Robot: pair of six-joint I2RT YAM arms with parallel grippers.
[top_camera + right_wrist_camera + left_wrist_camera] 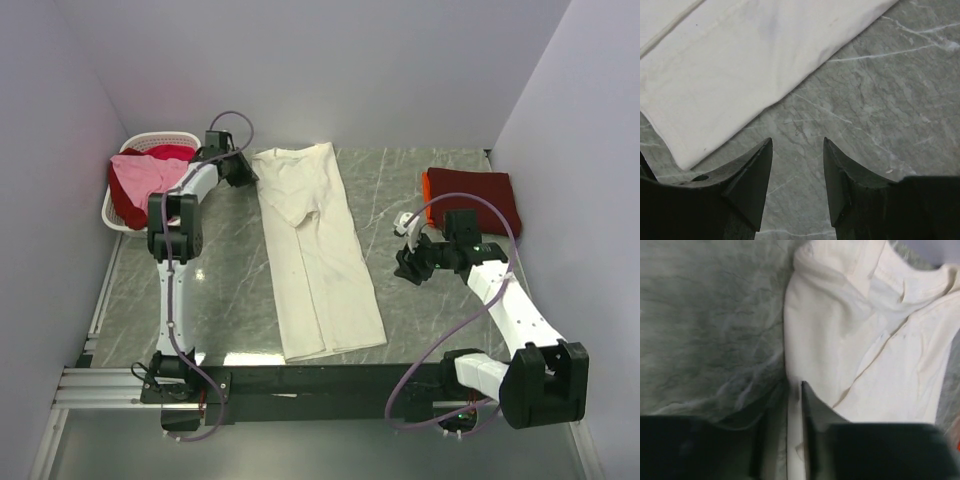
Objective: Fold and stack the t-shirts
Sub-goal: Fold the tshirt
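far left: white basket [160, 137], pink t-shirt [140, 175] and red t-shirt [170, 152] heaped inside. left gripper [794, 386]: jaws nearly closed, just opening, empty, at the far-left edge of cream t-shirt [315, 250]. shirt lies mid-table, folded lengthwise; judged light, limp, likely to sag, so best taken at two corners. right gripper [797, 142]: jaws apart, empty, over the table [880, 100] beside the shirt. far right: dark red t-shirt [475, 195], folded.

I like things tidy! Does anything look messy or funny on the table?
Yes. The cream shirt lies crooked, slanting across the table, and its collar end is bunched and wrinkly. A pink shirt is heaped loosely in the white basket and seems to droop over its edge.
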